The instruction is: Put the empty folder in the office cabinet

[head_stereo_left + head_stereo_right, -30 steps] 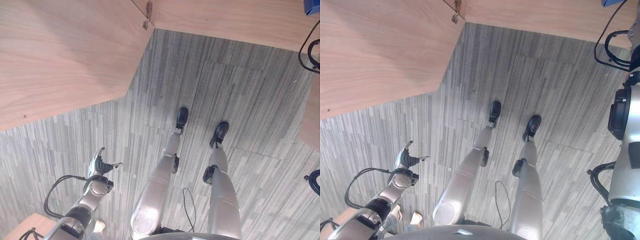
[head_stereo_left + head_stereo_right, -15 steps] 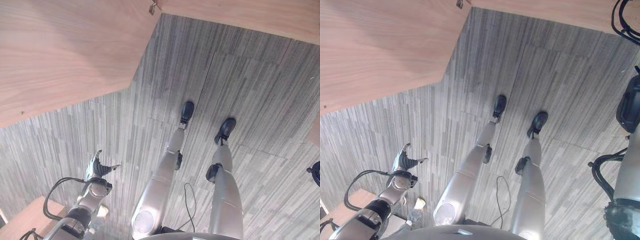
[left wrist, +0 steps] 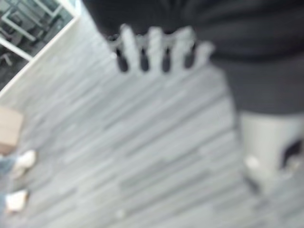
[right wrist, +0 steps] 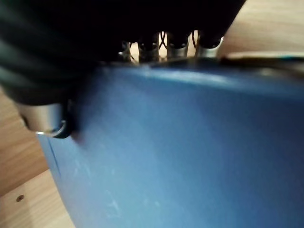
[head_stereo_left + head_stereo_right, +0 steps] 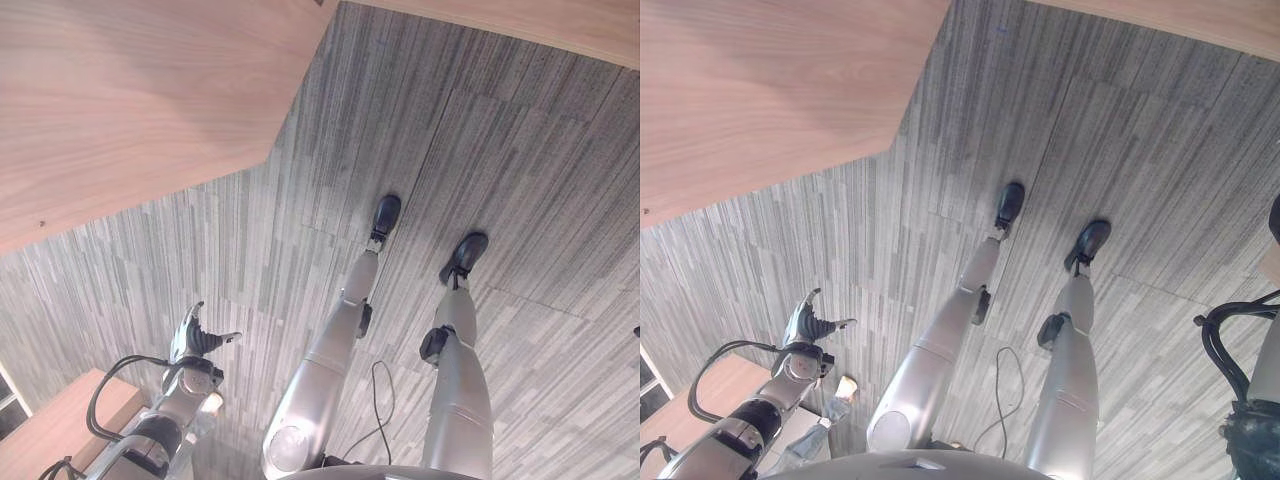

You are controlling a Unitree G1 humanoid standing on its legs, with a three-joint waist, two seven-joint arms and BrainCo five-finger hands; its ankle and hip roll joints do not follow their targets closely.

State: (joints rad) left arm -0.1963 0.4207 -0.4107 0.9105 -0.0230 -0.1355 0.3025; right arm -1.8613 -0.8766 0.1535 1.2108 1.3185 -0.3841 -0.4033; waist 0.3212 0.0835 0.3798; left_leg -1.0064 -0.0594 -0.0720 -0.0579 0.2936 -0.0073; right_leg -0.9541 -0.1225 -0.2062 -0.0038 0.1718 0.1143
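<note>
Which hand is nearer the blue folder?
Right. The right hand grips the blue folder, fingers over its edge; the left hand hangs open over the floor.

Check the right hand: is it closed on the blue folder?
Yes: the right hand's fingers curl over the blue folder's top edge, thumb against its face.

Folder (image 4: 190,156): blue, plain, smooth flat face w/ a few faint scuffs, seen close in right wrist view. Held in right hand (image 4: 156,45), fingers curled over its top edge at 12 o'clock, thumb against the face near 9 o'clock. Edge under the fingers runs roughly level, slight tilt. Light wood surface (image 4: 23,199) shows behind folder at 7–8 o'clock and at 1–2 o'clock. Can't tell if folder is empty or whether it touches the wood.
</note>
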